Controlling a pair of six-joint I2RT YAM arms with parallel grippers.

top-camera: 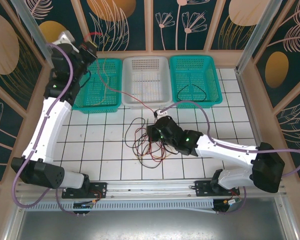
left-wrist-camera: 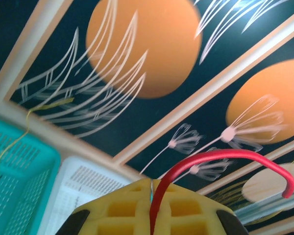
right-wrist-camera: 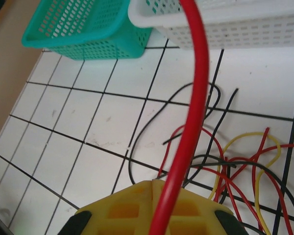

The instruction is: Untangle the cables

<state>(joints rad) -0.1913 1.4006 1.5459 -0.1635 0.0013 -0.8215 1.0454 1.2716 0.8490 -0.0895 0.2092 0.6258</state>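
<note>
A tangle of thin red, black and yellow cables lies on the white tiles in the middle of the table, and the right wrist view shows the same tangle at lower right. My left gripper is raised high at the back left, above the left teal basket. It is shut on one red cable, which arches out from between the yellow pads of this gripper. That cable runs down to my right gripper, low beside the tangle. The right gripper is shut on the red cable.
Three baskets stand along the back: a teal basket on the left with a thin cable in it, a white basket in the middle, and a teal basket on the right holding a black cable. Patterned walls enclose the table.
</note>
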